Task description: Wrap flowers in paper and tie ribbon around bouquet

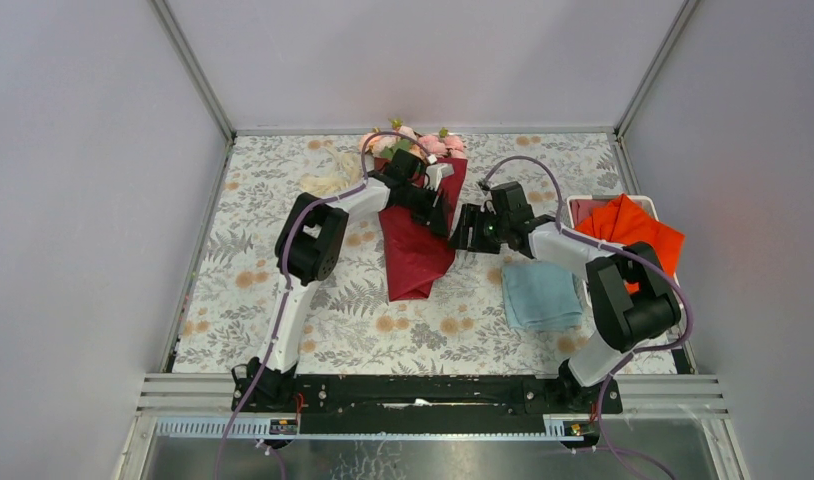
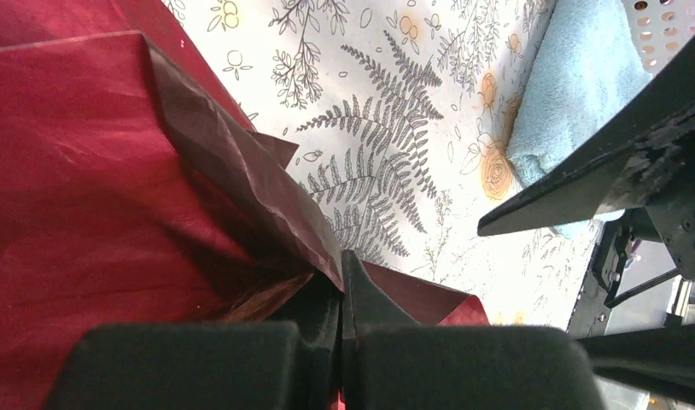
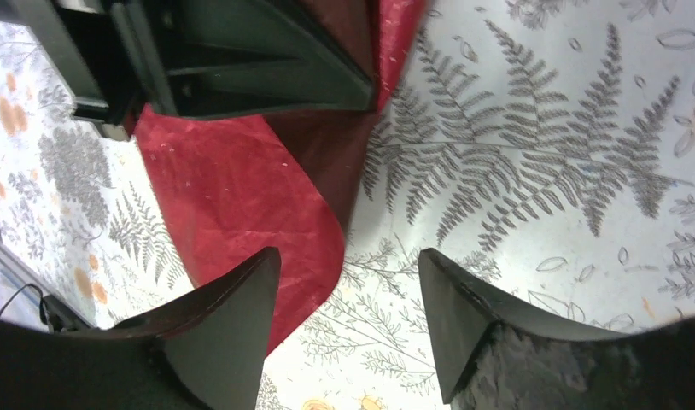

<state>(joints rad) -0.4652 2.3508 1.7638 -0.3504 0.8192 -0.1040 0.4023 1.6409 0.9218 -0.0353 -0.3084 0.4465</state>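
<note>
Ribbon (image 1: pixel 328 182), one cream strand, lies bunched at the far left of the printed tablecloth (image 1: pixel 233 290), right beside the left arm. Moving right, the left gripper (image 2: pixel 342 278) is clenched on a folded flap along the right edge of the paper (image 1: pixel 415 255), the dark underside of the flap pinched between its fingertips.

The single crimson sheet is rolled loosely about the one bunch of flowers (image 1: pixel 413 140). Its long axis runs from the far edge of the table toward the arms, with the pink blooms poking out at the far end and the narrow end nearest the bases.

Just right of that edge the right gripper (image 3: pixel 348 290) hangs released, jaws apart and gripping nothing. The paper's curled border lies directly ahead of it and slightly to its left. Judging by this, the next grasp depends on the right arm closing that small gap, while fetching the ribbon would fall to the occupied left arm.

Farther right lie one folded blue cloth (image 1: pixel 540 293) and one orange-red cloth (image 1: pixel 633 228) in a white basket (image 1: pixel 575 203).
</note>
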